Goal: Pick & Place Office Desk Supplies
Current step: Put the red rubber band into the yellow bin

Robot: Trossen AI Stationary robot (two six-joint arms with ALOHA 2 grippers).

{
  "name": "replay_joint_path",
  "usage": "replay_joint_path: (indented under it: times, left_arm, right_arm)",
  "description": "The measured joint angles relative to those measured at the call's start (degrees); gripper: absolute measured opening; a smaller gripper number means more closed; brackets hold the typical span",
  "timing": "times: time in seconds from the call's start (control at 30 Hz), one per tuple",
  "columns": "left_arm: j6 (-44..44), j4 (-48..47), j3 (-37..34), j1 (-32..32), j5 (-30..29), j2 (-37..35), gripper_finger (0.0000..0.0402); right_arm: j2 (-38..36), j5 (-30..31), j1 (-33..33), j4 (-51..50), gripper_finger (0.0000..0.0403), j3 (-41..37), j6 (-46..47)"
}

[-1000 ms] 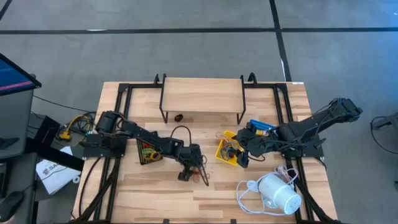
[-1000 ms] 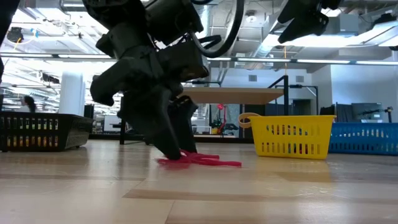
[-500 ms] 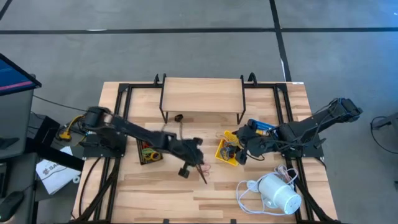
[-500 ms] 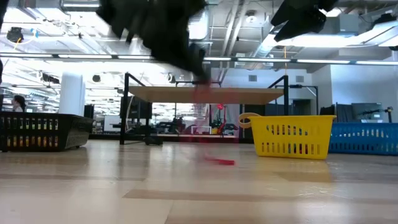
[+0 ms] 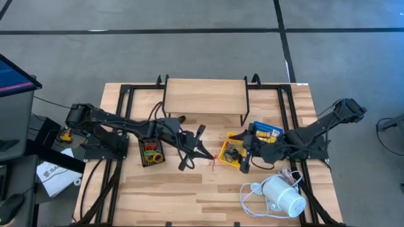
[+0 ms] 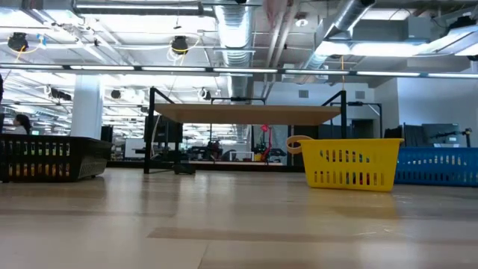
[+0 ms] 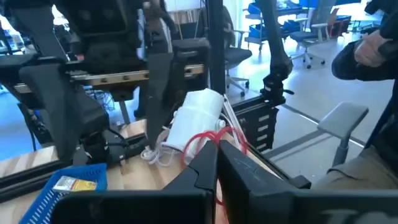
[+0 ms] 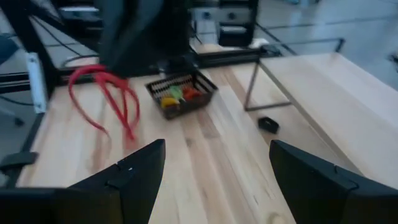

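— Fingers first: what are both pairs doing?

— Left gripper [image 5: 203, 153] has its dark fingers [image 7: 205, 171] pressed together on a bundle of thin red rubber-band loops [image 7: 205, 138], lifted clear of the light wooden table [image 5: 189, 195]. Right gripper [image 8: 214, 168] has its two fingers [image 8: 134, 174] spread wide, with nothing between them.

— Where are they on the table?

— From above, the left gripper sits near the middle, just left of the small yellow rectangular tray [image 5: 228, 153]. The right gripper hangs over that tray's right side.

— And the bands?

— They dangle from the left fingertips, between the yellow tray and the black mesh tray [image 5: 151, 151]. In the right wrist view they hang as red loops [image 8: 106, 99] above the bare wood.

— What else is there?

— A raised wooden shelf on black legs [image 5: 205, 98] stands at the far side. A white cylindrical device with a white cord [image 5: 281, 195] lies near right. A blue tray [image 5: 268, 130] sits right of the yellow one. The black mesh tray holds small red, yellow and green pieces [image 8: 177, 96]. A small black object [image 5: 181, 118] lies under the shelf's front edge.
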Motion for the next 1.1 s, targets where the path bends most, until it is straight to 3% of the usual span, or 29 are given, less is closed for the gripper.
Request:
replay_joint_path:
  times: [0.47, 0.87, 0.97, 1.07, 1.1]
  left_arm:
    - [-1.33, 5.24, 0.04, -0.97, -0.16, 1.23, 0.0]
    - [-1.51, 12.33, 0.08, -1.01, -0.07, 3.95, 0.0]
    - [-1.23, 12.4, 0.08, -1.0, -0.12, 4.0, 0.0]
    - [-1.02, 12.21, 0.08, -0.66, -0.5, 3.88, 0.0]
    - [-0.69, 12.0, 0.08, -0.36, -0.5, 3.79, 0.0]
  right_arm:
    - [0.52, -13.52, -1.36, 10.43, 0.0285, 0.0, -6.85]
    - [3.04, -14.91, -3.73, 11.59, 0.0275, 0.09, -7.06]
    - [3.19, -15.23, -3.99, 11.08, 0.0204, -0.02, -7.07]
    - [3.39, -15.31, -4.01, 10.11, 0.0058, -0.02, -8.25]
    - [3.39, -14.98, -3.75, 10.33, 0.003, -0.02, -9.36]
